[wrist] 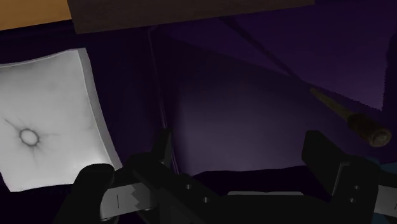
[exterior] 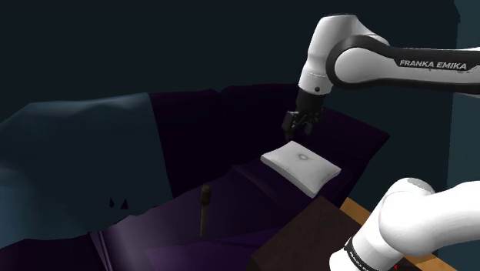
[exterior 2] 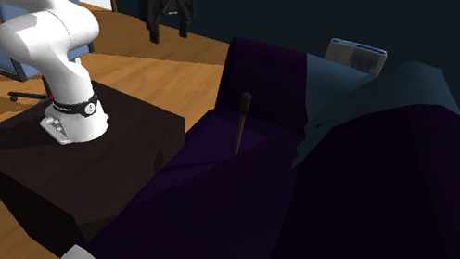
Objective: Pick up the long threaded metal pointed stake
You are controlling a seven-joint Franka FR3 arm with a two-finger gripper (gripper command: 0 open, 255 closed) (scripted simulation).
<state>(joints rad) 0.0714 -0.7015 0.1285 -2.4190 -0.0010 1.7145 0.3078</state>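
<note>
Hovering with jaws spread wide and nothing between them, the gripper (wrist: 240, 151) hangs above the white cushion (exterior: 301, 168). The stake (exterior: 205, 208) stands roughly upright, thick end up, on the purple sofa (exterior: 235, 227), well apart from the gripper toward the shoulder view's left. My read: approach barely begun. Translate over first, then descend. Set the fingers square across the shaft and clamp just under the head. The seat looks soft, so a nudge could topple it.

White cushion (exterior: 301, 165), dark brown stake (exterior: 204, 208), purple sofa (exterior: 231, 231).
</note>
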